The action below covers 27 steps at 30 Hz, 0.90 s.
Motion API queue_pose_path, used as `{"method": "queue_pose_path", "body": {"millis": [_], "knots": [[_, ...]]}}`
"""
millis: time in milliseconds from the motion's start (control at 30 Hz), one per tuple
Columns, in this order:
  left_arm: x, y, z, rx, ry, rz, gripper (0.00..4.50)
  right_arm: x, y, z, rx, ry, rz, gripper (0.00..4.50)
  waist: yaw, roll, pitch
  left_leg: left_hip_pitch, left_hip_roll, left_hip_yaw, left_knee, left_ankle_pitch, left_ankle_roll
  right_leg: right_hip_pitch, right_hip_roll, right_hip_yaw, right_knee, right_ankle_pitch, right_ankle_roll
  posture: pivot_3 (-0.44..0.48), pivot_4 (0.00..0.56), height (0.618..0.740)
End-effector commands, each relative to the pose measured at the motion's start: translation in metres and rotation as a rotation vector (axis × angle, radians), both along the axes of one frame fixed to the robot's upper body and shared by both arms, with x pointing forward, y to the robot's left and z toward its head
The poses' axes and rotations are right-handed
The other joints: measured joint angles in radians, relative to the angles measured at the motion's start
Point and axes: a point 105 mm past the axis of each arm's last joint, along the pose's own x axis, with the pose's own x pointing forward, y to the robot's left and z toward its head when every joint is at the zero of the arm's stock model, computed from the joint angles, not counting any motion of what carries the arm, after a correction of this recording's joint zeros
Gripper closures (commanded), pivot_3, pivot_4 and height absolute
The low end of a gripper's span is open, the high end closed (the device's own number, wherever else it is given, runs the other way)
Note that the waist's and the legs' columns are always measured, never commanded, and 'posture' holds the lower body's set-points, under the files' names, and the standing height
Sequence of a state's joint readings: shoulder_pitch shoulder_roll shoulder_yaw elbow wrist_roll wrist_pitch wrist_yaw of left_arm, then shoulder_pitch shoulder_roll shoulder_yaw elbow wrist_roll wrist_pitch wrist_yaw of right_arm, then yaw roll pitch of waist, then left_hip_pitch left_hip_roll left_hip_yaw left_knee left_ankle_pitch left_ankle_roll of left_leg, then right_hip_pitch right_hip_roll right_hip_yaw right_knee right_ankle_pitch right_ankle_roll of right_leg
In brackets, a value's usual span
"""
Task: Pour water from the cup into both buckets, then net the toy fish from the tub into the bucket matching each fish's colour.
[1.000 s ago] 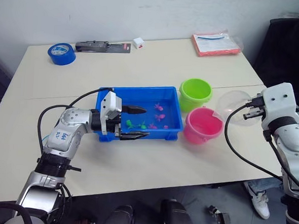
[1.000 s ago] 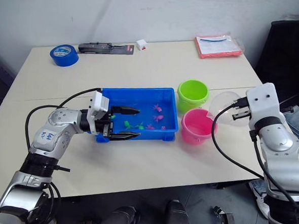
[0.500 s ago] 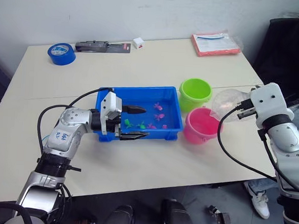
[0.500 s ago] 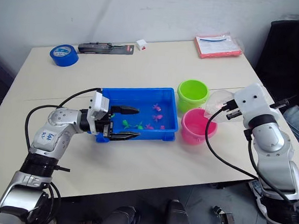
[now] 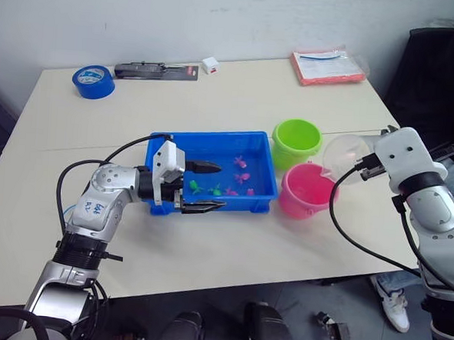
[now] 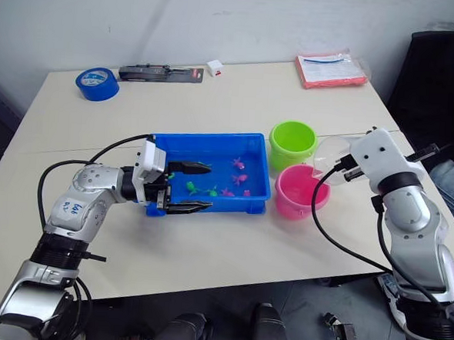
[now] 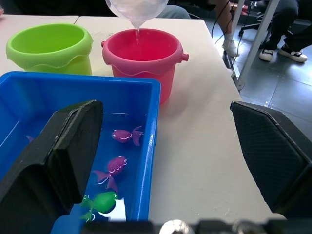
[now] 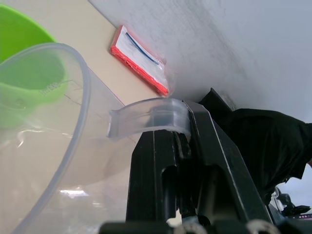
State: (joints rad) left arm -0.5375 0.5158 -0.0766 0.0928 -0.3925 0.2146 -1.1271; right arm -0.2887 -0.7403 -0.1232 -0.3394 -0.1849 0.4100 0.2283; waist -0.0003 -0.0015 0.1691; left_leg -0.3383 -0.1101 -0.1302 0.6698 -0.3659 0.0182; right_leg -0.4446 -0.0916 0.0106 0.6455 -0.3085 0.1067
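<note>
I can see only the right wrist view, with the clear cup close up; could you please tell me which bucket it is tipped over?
Observer: The wide clear plastic cup is tipped over the round pink plastic bucket; in the left wrist view a thin stream of water seems to fall from its lip into that bucket.
Operator: Thank you. What is the left gripper doing?
Observer: The left gripper is open and holds nothing, hovering at the left end of the shallow blue plastic tub.
Operator: Are there fish in that tub?
Observer: Yes, several tiny pink and green toy fish lie in it.
</note>
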Motion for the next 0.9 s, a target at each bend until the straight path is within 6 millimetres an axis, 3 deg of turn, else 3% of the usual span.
{"method": "queue_pose_path", "body": {"millis": [33,900], "knots": [[-0.0001,0.0032,0.0028,-0.008,-0.022,0.007,0.0,-0.0044,0.0002,0.0163,-0.038,-0.074,0.002,3.81,0.0,0.0,0.0,0.0,0.0,0.0,0.0,0.0,0.0,0.0,0.0,0.0,0.0,0.0,0.0,0.0,0.15,0.74],[-0.0025,0.0055,0.0003,-0.001,-0.023,0.01,0.0,-0.0048,0.0069,0.0161,-0.083,-0.107,0.03,3.81,0.0,0.0,0.0,0.0,0.0,0.0,0.0,0.0,0.0,0.0,0.0,-0.001,0.0,0.0,0.0,0.0,0.15,0.74]]}}
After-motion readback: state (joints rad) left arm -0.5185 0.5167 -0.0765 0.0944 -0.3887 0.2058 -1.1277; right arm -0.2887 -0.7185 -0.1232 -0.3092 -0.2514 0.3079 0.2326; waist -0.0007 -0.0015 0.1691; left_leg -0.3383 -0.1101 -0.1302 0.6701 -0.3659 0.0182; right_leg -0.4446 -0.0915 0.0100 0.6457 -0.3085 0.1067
